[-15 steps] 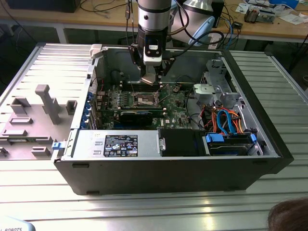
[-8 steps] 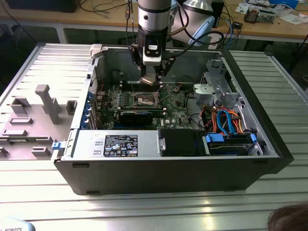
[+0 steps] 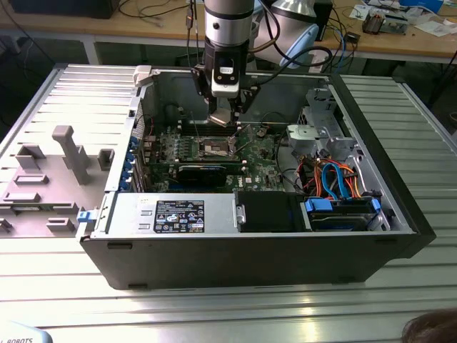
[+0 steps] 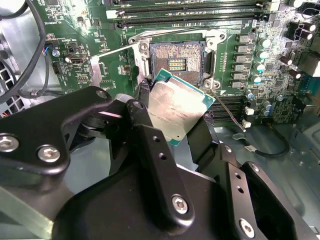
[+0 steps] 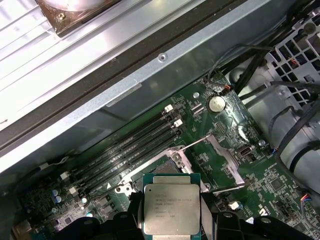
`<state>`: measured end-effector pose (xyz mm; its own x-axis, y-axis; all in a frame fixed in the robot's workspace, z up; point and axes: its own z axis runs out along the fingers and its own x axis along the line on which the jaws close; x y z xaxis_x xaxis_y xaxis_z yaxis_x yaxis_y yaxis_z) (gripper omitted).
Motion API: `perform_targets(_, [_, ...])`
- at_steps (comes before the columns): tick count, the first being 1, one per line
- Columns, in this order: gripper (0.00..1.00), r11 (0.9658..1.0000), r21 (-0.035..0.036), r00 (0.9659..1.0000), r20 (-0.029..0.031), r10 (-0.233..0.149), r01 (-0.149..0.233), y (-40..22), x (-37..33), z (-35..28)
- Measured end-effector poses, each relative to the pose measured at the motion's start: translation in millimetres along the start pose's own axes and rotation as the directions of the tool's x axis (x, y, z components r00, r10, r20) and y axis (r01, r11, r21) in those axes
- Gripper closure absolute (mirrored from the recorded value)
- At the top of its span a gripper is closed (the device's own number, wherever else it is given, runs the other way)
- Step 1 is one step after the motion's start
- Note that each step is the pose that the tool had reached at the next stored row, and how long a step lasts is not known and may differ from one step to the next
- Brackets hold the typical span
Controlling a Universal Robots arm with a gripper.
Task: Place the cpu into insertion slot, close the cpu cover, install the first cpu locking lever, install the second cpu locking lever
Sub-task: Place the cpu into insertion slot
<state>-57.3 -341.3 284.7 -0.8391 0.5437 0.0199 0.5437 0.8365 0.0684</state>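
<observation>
Above the green motherboard, the black two-fingered pincer [image 4: 174, 127] is clamped on the edges of the small square cpu with a dull silver top [image 5: 171, 207]. It holds the chip near the dark square insertion slot with a silvery rim [image 4: 177, 60], not seated. In the second wrist view the chip looks skewed to the slot; lowered so, it could bend contacts or slip. Count: one chip, one slot, two thin wire levers [image 4: 114, 52] swung out.
</observation>
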Motion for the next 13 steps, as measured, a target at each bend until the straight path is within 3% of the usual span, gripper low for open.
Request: perform_targets(13, [0.45, 0.9998, -0.0003, 0.9998, 0.0012, 0.018, -0.018, 0.0, 0.0, 0.6])
